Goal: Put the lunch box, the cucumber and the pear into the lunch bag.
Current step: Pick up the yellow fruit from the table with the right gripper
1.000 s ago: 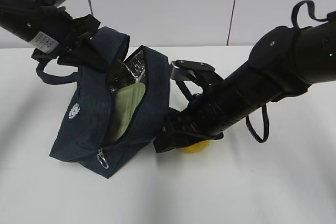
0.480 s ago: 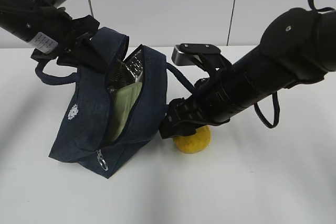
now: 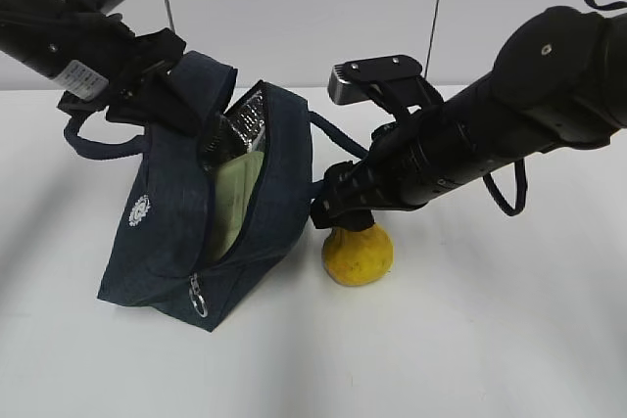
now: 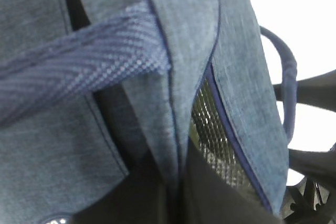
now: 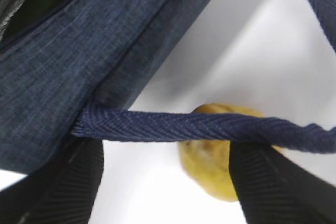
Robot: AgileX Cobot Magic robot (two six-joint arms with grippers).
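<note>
Two arms meet over the white bench (image 3: 490, 340): on the left, the left tool (image 3: 147, 85) is buried in the top edge of the navy lunch bag (image 3: 167, 232), so whether it pinches the fabric cannot be told. The bag gapes open, with the sage-lidded lunch box (image 3: 235, 203) standing inside against the foil lining. Just right of it, the pear (image 3: 359, 255) sits on the bench, the right tool (image 5: 168, 174) spread above it, a bag handle (image 5: 210, 128) across its fingers.

Exterior view: slanted down across the counter (image 3: 490, 340). Left wrist view: pressed close against lunch bag (image 4: 105, 129). Right wrist view: close above pear (image 5: 210, 166). Bag shared by all.
</note>
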